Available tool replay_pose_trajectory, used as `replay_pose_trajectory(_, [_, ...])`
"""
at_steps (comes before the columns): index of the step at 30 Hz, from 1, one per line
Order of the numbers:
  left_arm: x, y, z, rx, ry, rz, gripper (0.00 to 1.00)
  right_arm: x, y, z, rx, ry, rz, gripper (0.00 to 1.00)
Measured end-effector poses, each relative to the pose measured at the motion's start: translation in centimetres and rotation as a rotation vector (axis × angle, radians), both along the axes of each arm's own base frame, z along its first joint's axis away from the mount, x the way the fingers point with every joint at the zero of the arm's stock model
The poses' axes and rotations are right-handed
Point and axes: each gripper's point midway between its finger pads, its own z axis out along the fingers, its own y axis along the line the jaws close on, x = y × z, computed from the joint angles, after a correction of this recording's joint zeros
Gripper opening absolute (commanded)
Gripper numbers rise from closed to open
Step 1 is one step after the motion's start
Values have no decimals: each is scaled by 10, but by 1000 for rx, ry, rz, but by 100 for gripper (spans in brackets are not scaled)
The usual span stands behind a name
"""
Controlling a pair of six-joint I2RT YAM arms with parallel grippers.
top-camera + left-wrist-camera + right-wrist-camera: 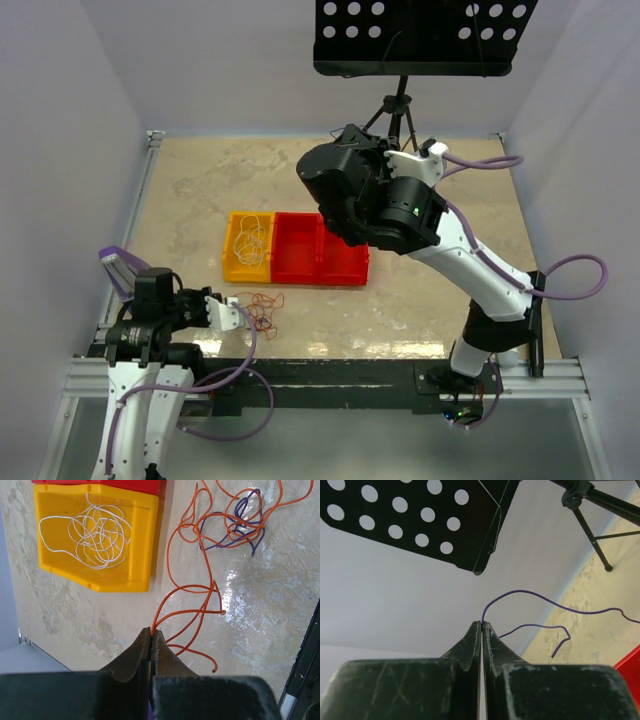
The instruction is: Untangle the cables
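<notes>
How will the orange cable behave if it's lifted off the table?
Probably floppy and light: the orange cable lies in loose, thin loops. It likely drags the purple cable along, since their loops cross.

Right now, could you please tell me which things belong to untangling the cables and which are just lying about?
Job: orange cable in the left gripper, purple cable in the right gripper, white cable.
Lying about: yellow bin, red bin, music stand.

Yellow bin (246, 277) touching red bin (296, 262)
</notes>
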Motion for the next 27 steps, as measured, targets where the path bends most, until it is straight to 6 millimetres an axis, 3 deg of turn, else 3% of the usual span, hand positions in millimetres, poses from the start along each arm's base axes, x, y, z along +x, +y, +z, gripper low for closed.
replay_pose_trajectory(11, [-1,0,-4,-2,12,3,0,-21,-18,30,112,-42,39,0])
replay_pose_trajectory(20, [-1,0,-4,-4,13,5,0,-62,-36,59,212,-68,151,0])
replay_pose_trajectory(27, [-1,0,-4,-4,14,5,0,-96,-66,55,226,-63,266,0])
